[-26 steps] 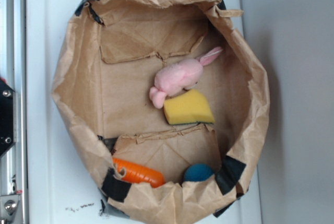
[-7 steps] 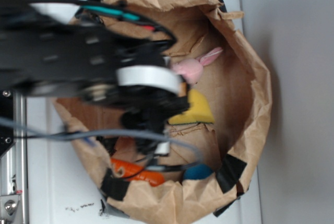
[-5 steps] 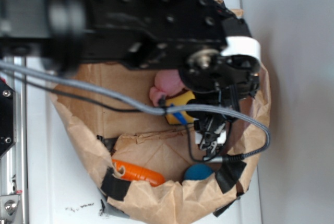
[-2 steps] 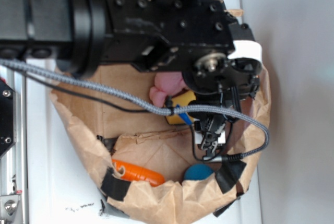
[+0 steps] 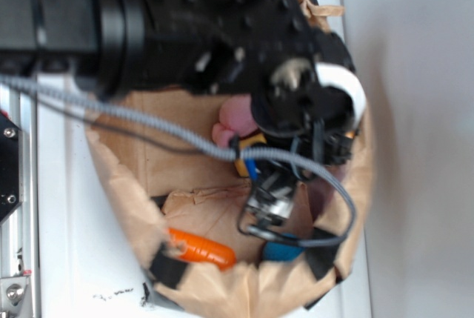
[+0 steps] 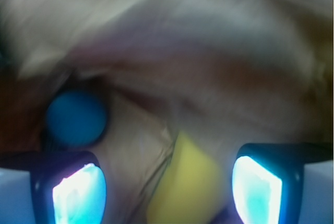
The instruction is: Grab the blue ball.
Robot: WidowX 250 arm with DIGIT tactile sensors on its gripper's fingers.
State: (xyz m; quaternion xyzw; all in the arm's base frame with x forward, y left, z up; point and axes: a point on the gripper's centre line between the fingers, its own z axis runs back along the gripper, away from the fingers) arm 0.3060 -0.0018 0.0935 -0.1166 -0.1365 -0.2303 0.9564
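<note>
The arm is matte black, blocky links studded with small screw holes, a white band near its wrist, a braided grey cable — and thin black wires looping beneath — with pale, glowing fingertip pads.

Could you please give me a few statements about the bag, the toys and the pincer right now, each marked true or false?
1. The blue ball is held between the pincer's fingers. False: in the wrist view it lies free, up and to the left of the wide-apart fingers.
2. The orange carrot lies inside the paper bag. True.
3. The yellow sponge shows between the fingers in the wrist view. True.
4. The pink plush lies outside the bag. False: it is inside, partly hidden by the arm.
5. The pincer is shut. False: it is open.
</note>
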